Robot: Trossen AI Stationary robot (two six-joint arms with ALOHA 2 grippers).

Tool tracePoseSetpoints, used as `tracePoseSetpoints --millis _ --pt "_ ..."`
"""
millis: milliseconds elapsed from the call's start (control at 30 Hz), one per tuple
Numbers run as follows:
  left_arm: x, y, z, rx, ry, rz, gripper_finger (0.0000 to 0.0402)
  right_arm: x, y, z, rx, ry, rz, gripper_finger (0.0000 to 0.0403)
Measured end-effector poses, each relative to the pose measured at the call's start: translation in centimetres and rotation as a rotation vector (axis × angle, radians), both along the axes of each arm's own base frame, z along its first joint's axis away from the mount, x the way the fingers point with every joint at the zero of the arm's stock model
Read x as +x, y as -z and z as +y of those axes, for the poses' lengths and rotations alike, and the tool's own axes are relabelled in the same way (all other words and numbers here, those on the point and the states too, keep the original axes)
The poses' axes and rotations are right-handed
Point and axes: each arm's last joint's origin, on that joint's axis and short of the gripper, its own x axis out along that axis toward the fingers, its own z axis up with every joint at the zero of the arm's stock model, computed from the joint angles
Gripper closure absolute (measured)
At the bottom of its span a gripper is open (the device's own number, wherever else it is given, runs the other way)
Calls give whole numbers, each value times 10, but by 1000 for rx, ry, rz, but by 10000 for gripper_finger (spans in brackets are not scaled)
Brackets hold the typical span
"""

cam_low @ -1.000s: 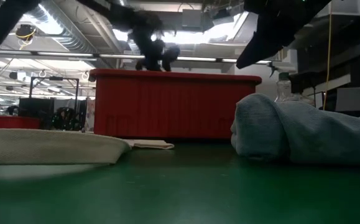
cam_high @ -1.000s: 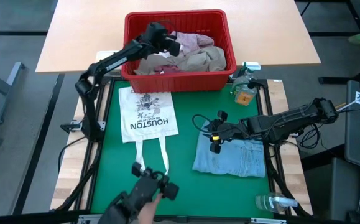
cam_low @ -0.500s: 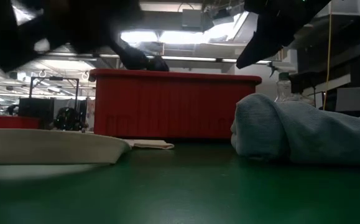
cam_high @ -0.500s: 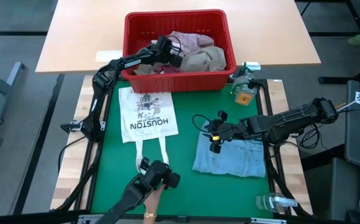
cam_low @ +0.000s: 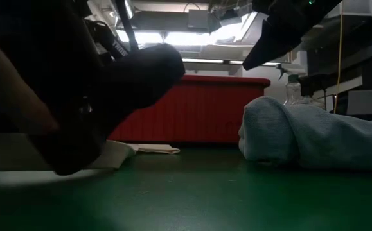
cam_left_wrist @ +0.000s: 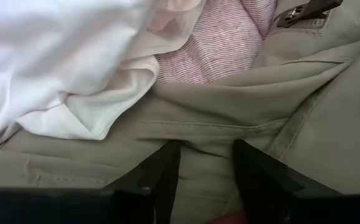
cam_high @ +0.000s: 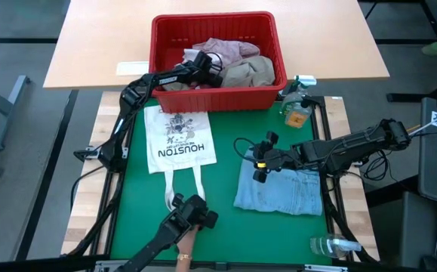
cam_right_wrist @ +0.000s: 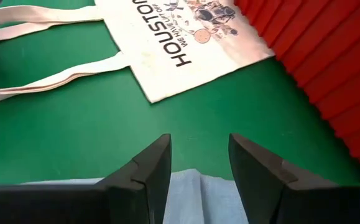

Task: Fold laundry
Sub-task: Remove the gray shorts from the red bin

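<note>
Left gripper (cam_high: 203,66) is reaching, open and empty, into the red basket (cam_high: 271,92) at twelve o'clock, fetching khaki cloth (cam_left_wrist: 229,106); next, closing. Right gripper (cam_high: 259,162) is hovering open over the folded jeans (cam_high: 286,190).

From overhead the table is evenly lit, the green mat (cam_high: 222,219) showing only soft shadows under the arms. At table height, ceiling lights (cam_low: 198,38) glare white at the upper centre, and a big dark shape (cam_low: 76,90) fills the left, backlit and out of focus. The close view into the laundry (cam_left_wrist: 229,124) is bright, white cloth (cam_left_wrist: 49,56) nearly washed out.
</note>
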Motion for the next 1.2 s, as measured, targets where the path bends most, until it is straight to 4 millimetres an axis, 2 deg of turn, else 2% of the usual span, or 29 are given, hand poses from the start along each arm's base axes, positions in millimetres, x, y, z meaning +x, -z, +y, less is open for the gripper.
tracePoseSetpoints --millis 167,467,600,733,1200 --pt "-1 1 0 1 0 10 283 0 0 -1 -10 20 -6 242" --pt "1 -3 -4 -30 37 -20 391 0 0 -1 -11 21 -6 242" --pt "4 -13 -12 -47 62 -21 397 0 0 -1 -11 20 -5 242" --pt "7 -39 -22 -25 90 -46 400 0 0 -1 -10 20 -5 242" --pt "-2 -162 -63 167 150 -216 401 0 0 -1 -10 18 -3 242"
